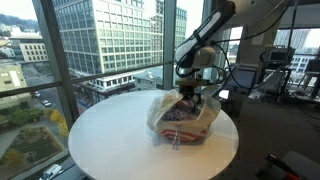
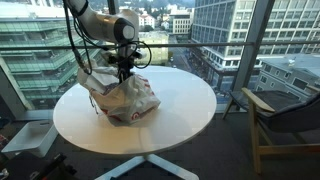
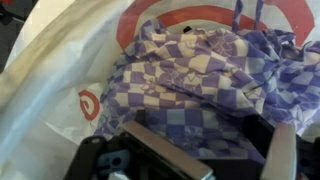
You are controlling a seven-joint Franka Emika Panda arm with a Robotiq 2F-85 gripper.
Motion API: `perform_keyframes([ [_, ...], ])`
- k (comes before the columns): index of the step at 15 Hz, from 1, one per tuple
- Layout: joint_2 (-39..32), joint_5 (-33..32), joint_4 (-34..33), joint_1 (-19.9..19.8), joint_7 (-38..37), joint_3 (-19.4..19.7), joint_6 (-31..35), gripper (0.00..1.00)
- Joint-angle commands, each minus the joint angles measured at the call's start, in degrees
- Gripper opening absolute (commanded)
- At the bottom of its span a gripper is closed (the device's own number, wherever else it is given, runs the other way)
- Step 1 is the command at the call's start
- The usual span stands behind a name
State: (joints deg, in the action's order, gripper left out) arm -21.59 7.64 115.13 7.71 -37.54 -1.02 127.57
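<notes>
The fingers stand wide apart, gripping nothing, just inside the open mouth of a white plastic bag on the round surface. Directly beneath them a purple checkered cloth fills the bag. Off to their side the bag bears a red bullseye logo, with no wording readable.

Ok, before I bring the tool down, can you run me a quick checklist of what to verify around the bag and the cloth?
1. Tool open: ok, jaws stand wide apart.
2. Tool empty: ok, nothing sits between the jaws in the wrist view.
3. Tool in the mouth of the white bag: ok, its fingers dip into it in both exterior views.
4. Purple checkered cloth in sight below the tool: ok, it fills the wrist view.
5. Bag well in from the rim of the table: ok.
6. Tool clear of the cloth: cannot tell, too close to judge.
</notes>
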Motion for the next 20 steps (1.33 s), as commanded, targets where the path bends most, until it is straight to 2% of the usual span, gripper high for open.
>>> perform_keyframes([
  [1, -1.38, -4.87, -0.65, 1.90, -1.62, 1.20, -0.30, 1.00],
  [6, -2.87, -8.97, -1.82, 2.90, 0.79, 0.67, -0.77, 1.00],
  [7, -2.80, -9.63, -1.80, 3.17, 1.10, 0.64, -0.40, 0.95],
  [8, -2.76, -10.21, -1.83, 3.35, 1.43, 0.62, -0.19, 0.74],
  [10, -2.66, -11.32, -2.03, 3.65, 1.77, 0.65, -0.10, 0.70],
  [11, -2.64, -11.61, -2.14, 3.72, 1.89, 0.65, -0.04, 0.64],
  [13, -2.60, -11.41, -2.55, 3.55, 2.27, 0.52, -0.43, 0.46],
  [18, -2.17, -9.68, -3.13, 3.02, 3.35, 0.02, -1.60, 0.08],
  [19, -1.86, -9.08, -3.03, 2.88, 3.57, -0.14, -1.67, 0.02],
  [20, -1.23, -8.35, -2.92, 2.82, 3.50, -0.28, -2.74, 0.00],
])
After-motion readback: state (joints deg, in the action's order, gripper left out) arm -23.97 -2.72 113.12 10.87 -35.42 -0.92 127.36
